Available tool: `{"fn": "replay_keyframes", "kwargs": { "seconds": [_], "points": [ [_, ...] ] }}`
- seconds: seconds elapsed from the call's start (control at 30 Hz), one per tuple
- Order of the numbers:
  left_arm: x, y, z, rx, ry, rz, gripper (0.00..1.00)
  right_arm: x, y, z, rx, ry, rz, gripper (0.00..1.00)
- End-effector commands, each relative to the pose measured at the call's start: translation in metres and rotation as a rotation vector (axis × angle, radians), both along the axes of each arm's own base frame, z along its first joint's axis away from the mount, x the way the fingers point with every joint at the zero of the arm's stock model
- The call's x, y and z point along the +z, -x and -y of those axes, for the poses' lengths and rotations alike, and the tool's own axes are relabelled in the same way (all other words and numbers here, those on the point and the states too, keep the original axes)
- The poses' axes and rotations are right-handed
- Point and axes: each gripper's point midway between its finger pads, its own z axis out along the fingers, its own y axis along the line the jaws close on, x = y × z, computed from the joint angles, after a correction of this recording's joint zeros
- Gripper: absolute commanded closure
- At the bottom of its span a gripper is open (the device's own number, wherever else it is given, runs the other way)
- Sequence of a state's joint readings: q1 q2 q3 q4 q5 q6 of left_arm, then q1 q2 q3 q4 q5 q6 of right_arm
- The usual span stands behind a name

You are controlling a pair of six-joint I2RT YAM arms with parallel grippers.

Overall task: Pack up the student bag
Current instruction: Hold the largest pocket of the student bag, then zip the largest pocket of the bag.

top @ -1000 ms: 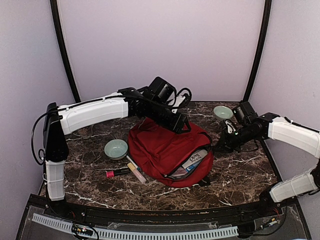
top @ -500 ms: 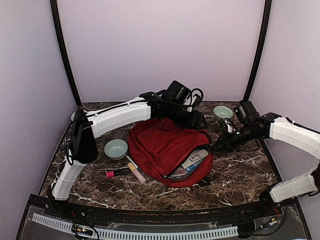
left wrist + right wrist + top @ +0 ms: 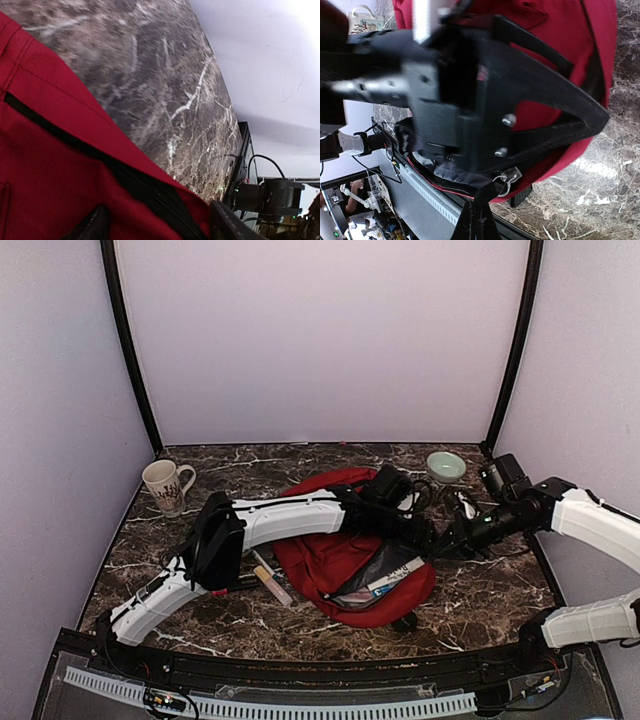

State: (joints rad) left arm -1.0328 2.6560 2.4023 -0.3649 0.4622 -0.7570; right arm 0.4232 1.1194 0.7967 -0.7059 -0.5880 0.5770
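Top external view shows a dark marble table (image 3: 480, 610) inside pale walls; the red student bag (image 3: 330, 560) lies on it at the middle, a little right of centre, its zip mouth gaping toward the near right with a book (image 3: 388, 573) and other flat things showing inside; the left arm (image 3: 290, 515) stretches low across the bag from the near left corner, and the left claw (image 3: 425, 535) sits at the bag's right side; the left wrist view shows its two fingers standing apart over red cloth and a black zip, gripping nothing; the right arm (image 3: 590, 515) reaches in from the right, and the right claw (image 3: 447, 542) meets the bag's right edge with its jaws together; the right wrist view shows a black strap and a metal ring just there, but whether the jaws pinch the strap I cannot tell; a cream mug (image 3: 167, 486) stands at the far left; a pale green bowl (image 3: 446, 465) sits far right, behind the bag; a pale pen (image 3: 272, 585) lies just left of the bag
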Motion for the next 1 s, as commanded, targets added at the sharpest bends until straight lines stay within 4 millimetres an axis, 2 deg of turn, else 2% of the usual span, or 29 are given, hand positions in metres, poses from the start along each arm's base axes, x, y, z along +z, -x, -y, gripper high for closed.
{"fn": "replay_keyframes", "kwargs": {
  "seconds": [0.0, 0.07, 0.13, 0.2, 0.47, 0.63, 0.97],
  "points": [
    [0.000, 0.016, 0.023, -0.034, 0.088, -0.038, 0.48, 0.016, 0.016, -0.004, 0.042, -0.072, 0.001, 1.00],
    [-0.001, 0.013, 0.025, -0.023, 0.093, -0.025, 0.72, 0.021, 0.019, -0.005, 0.046, -0.087, 0.006, 1.00],
    [0.001, 0.010, 0.026, -0.012, 0.099, -0.008, 0.91, 0.024, 0.022, -0.005, 0.051, -0.096, 0.008, 1.00],
    [0.007, 0.007, 0.027, -0.005, 0.114, 0.006, 1.00, 0.024, 0.025, -0.004, 0.050, -0.100, 0.003, 1.00],
    [0.018, 0.002, 0.026, 0.030, 0.121, 0.011, 1.00, 0.024, 0.032, -0.003, 0.015, -0.120, -0.009, 1.00],
    [0.026, -0.001, 0.026, 0.039, 0.132, 0.016, 1.00, 0.017, 0.039, -0.005, -0.015, -0.131, -0.038, 1.00],
    [0.030, -0.003, 0.024, 0.052, 0.131, 0.013, 1.00, 0.028, 0.047, -0.037, -0.016, -0.205, -0.038, 1.00]
  ]
}}
